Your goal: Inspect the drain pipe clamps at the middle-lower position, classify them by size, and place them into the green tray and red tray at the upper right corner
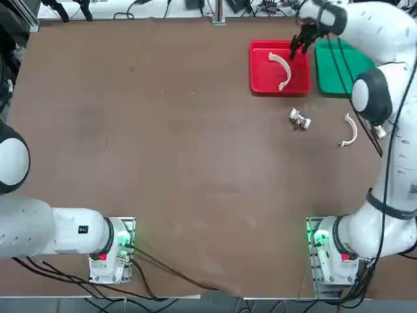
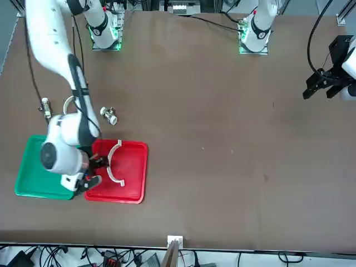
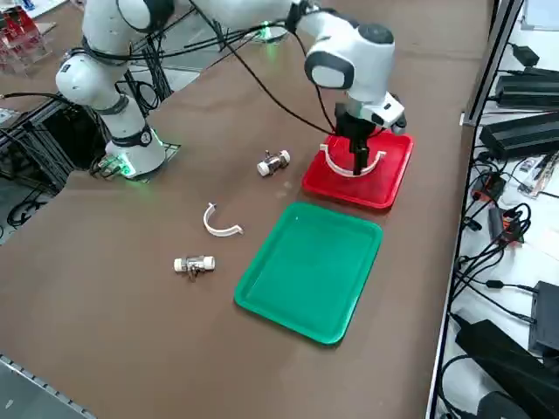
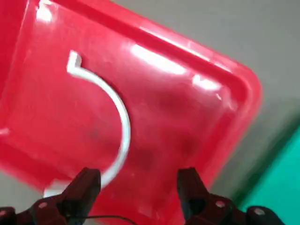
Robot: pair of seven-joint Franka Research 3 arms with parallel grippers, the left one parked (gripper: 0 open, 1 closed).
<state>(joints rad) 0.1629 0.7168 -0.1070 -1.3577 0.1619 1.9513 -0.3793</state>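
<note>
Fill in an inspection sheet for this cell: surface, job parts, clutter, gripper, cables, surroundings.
Surface: brown tabletop, faint marks; spills: nothing seen
Larger drain pipe clamp: in red tray, loose
Smaller drain pipe clamp: on tabletop, outside both trays
Green tray: flat, beside red tray
Clutter: two metal fittings with white ends
Right gripper: over red tray, fingers open, holding nothing
Cables: black, strung along right arm
Surroundings: black boxes and wiring beyond table edge
</note>
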